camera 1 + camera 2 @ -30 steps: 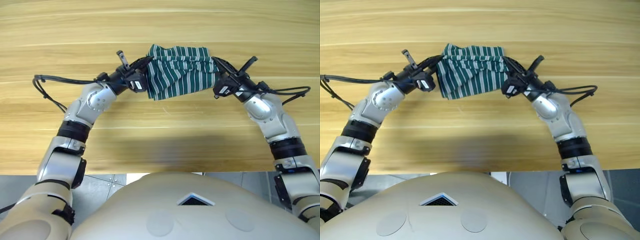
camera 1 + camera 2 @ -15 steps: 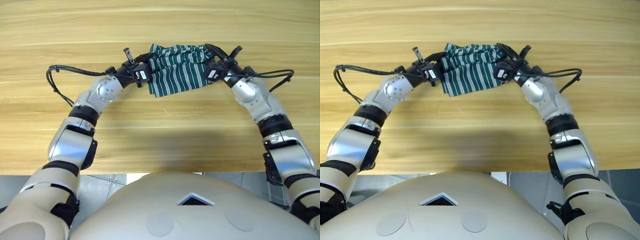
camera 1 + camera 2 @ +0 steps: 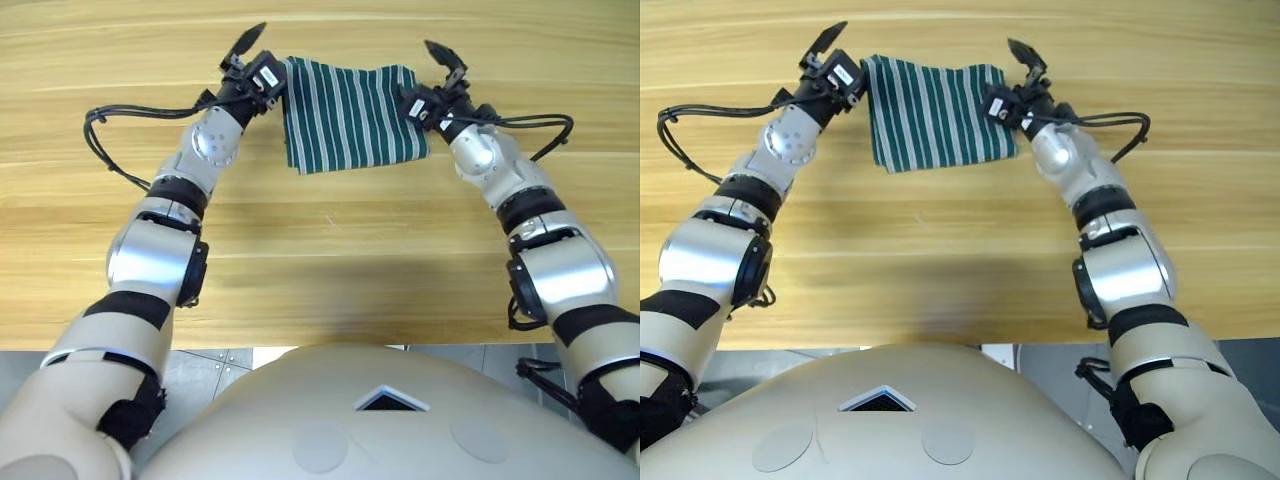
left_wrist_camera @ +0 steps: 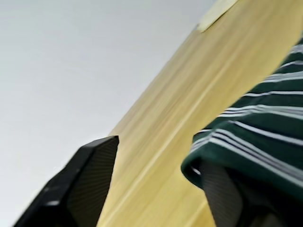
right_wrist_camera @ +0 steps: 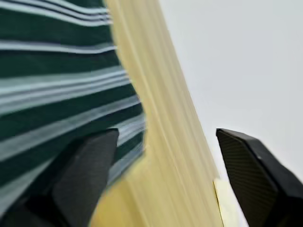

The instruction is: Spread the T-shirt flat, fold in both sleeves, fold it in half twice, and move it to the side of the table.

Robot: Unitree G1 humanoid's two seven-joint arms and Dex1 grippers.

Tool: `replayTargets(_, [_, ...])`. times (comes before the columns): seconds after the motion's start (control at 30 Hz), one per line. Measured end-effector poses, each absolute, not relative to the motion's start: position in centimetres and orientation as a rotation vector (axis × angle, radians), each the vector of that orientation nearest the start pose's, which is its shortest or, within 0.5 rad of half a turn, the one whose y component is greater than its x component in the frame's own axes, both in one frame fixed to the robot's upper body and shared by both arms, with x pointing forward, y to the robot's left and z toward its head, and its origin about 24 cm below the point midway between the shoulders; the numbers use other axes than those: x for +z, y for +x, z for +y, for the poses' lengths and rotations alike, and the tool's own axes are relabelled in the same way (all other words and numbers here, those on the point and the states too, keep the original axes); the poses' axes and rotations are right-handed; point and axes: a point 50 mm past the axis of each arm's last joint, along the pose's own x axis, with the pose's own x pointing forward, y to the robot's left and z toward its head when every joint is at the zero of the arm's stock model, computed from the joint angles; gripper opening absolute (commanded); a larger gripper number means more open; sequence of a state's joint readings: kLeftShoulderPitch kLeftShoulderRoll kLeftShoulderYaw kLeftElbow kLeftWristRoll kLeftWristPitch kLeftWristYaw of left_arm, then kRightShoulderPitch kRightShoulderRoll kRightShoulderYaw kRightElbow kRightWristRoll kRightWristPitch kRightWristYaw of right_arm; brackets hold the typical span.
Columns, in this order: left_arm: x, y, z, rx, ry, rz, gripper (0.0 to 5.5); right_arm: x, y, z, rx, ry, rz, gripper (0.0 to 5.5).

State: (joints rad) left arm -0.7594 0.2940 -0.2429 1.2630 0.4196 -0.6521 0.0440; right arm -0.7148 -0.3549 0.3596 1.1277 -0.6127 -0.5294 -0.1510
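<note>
Folded T-shirt (image 3: 350, 115) now laid flat farther out on table (image 3: 330, 250), left gripper (image 3: 260, 55) and right gripper (image 3: 433, 72) released, both wide open, nothing held; placement looks done.

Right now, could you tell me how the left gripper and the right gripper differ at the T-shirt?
The left gripper sits at the T-shirt's far left corner, the right gripper at its far right corner. The cloth's edge drapes over the left gripper's inner finger; the right gripper's inner finger shows bare against the stripes. Both are open, outer fingers clear of the cloth.
</note>
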Motion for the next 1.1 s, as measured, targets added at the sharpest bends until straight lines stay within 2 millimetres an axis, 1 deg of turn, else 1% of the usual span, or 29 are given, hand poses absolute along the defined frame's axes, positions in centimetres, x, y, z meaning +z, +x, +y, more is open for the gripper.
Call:
replayTargets(0.07, [4.0,35.6,16.6,-0.318,0.755,-0.075,3.46,4.0,35.7,-16.7,0.351,-1.051,-0.085,4.53])
replayTargets(0.1, [4.0,35.6,16.8,-0.298,0.747,-0.07,3.46,3.9,35.8,-16.9,0.332,-1.039,-0.067,4.74])
replayTargets(0.17, [4.0,35.6,18.6,-0.195,0.714,-0.035,3.46,3.5,35.9,-18.2,0.239,-0.988,0.016,5.12])
replayTargets(0.2, [3.7,35.3,19.4,-0.169,0.703,-0.017,3.46,3.3,35.8,-18.5,0.222,-0.984,0.037,5.23])
replayTargets(0.23, [3.2,34.9,19.9,-0.168,0.705,-0.001,3.46,3.2,35.8,-18.6,0.22,-0.984,0.041,5.38])
replayTargets(0.33, [1.1,33.3,20.1,-0.212,0.705,0.055,3.46,3.4,35.8,-18.0,0.229,-0.974,0.002,5.38])
replayTargets(0.43, [0.6,33.1,19.5,-0.257,0.705,0.062,3.46,4.5,36.0,-16.4,0.262,-0.976,-0.119,5.38])
replayTargets(0.47, [0.5,33.0,19.0,-0.277,0.698,0.064,3.46,5.2,36.1,-15.2,0.293,-0.976,-0.193,5.38])
replayTargets(0.53, [0.3,33.0,18.5,-0.304,0.711,0.065,3.46,5.8,35.9,-13.3,0.344,-0.977,-0.281,5.38])
replayTargets(0.57, [0.1,32.9,18.2,-0.336,0.753,0.066,3.46,6.3,35.6,-12.0,0.388,-0.978,-0.345,5.38])
replayTargets(0.67, [0.1,32.9,18.3,-0.344,0.828,0.062,3.46,6.3,35.0,-10.1,0.452,-0.983,-0.412,5.38])
replayTargets(0.73, [0.3,33.0,20.0,-0.272,0.874,0.082,3.46,5.8,34.5,-9.7,0.479,-0.997,-0.413,5.38])
replayTargets(0.77, [0.6,33.0,21.4,-0.195,0.871,0.093,3.46,5.7,34.4,-9.5,0.493,-1.006,-0.418,5.38])
replayTargets(0.83, [0.7,32.3,24.1,-0.045,0.829,0.109,3.46,5.6,34.2,-8.8,0.518,-1.007,-0.432,5.38])
replayTargets(0.87, [0.2,31.2,25.5,0.023,0.797,0.119,3.46,5.3,34.0,-7.9,0.547,-0.997,-0.426,5.38])
replayTargets(0.9, [-0.3,30.5,25.9,0.041,0.774,0.126,3.46,5.0,33.9,-7.2,0.57,-0.989,-0.419,5.38])
replayTargets(0.93, [-0.6,29.9,25.9,0.05,0.733,0.109,3.46,5.0,34.0,-6.3,0.585,-0.976,-0.401,5.38])
replayTargets(0.97, [-0.7,29.6,25.6,0.054,0.7,0.087,3.46,5.4,34.5,-5.5,0.587,-0.944,-0.386,5.38])
replayTargets(1.0, [-0.7,29.5,25.3,0.055,0.672,0.061,3.46,6.3,35.1,-4.7,0.581,-0.897,-0.374,5.38])
replayTargets(1.07, [-0.7,29.4,25.2,0.081,0.628,0.052,3.46,7.5,35.9,-3.7,0.57,-0.833,-0.351,5.38])
replayTargets(1.1, [-0.9,29.3,25.2,0.093,0.611,0.056,3.46,7.7,36.1,-3.2,0.573,-0.827,-0.33,5.38])
